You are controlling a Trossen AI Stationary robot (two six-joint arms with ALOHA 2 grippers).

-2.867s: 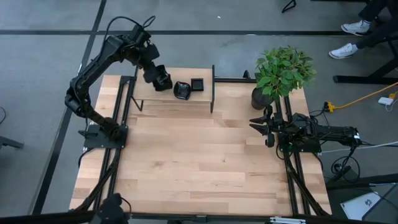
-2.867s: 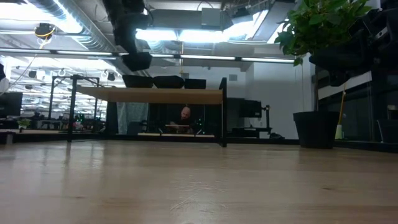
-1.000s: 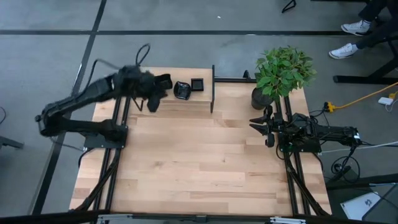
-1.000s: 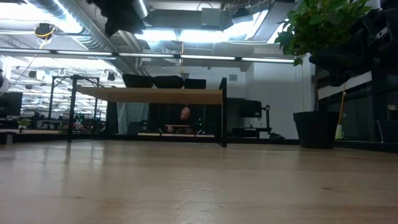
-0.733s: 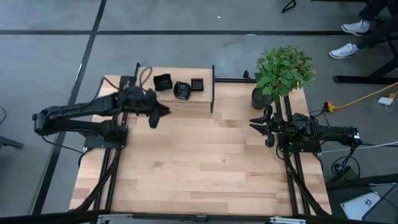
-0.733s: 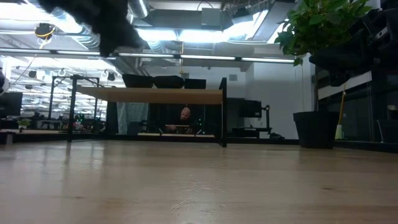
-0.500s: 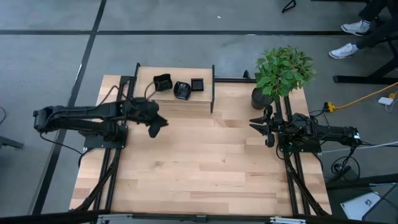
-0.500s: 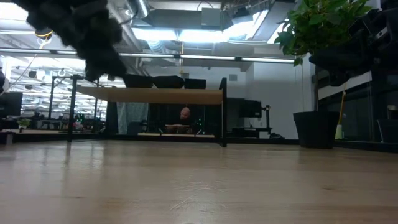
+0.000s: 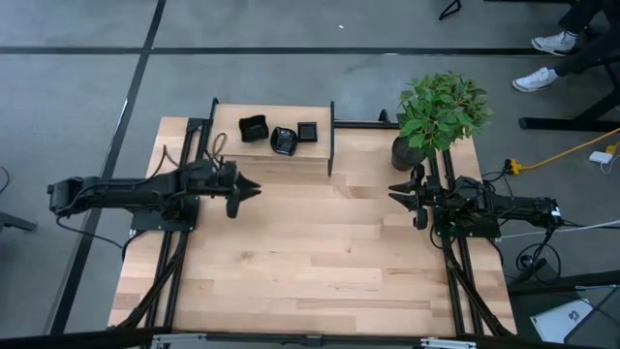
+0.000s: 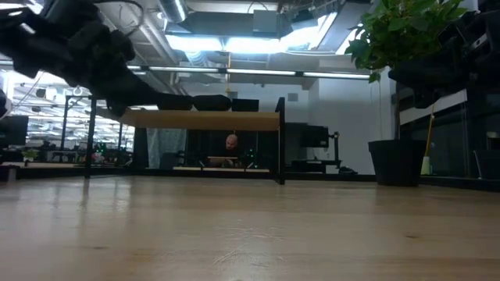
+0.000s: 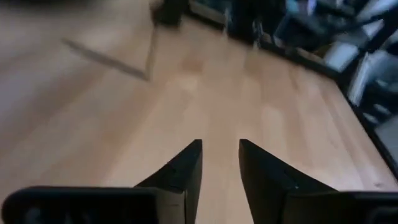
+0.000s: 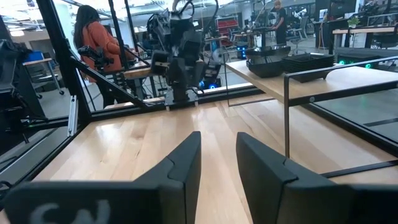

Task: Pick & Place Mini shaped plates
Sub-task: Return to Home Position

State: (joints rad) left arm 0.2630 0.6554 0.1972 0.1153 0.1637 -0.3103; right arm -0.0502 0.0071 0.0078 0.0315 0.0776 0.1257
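Three mini shaped plates, small and glossy black [image 9: 253, 127] [image 9: 284, 142] [image 9: 307, 131], rest flat on the board of a raised wooden shelf [image 9: 271, 155] at the table's far side. The low view shows them in a row [image 10: 212, 102] on that board. My left gripper [image 9: 252, 187] hovers over the table's left part, just in front of the shelf, pointing toward the right edge. It is open [image 11: 221, 146] and empty. My right gripper [image 9: 392, 192] waits at the right side, open [image 12: 217, 140] and empty, pointing left.
A green plant [image 9: 442, 109] in a dark pot [image 9: 407, 153] stands at the far right corner, close behind my right arm. The shelf's black metal frame [image 9: 332, 136] stands on thin legs. Bare wood [image 9: 310, 252] fills the middle and near part. People work beyond the table.
My left gripper has drawn back from the shelf toward the table's near edge and sunk, tipping from pointing steeply down to nearly level. The three plates have stayed where they were on the shelf.
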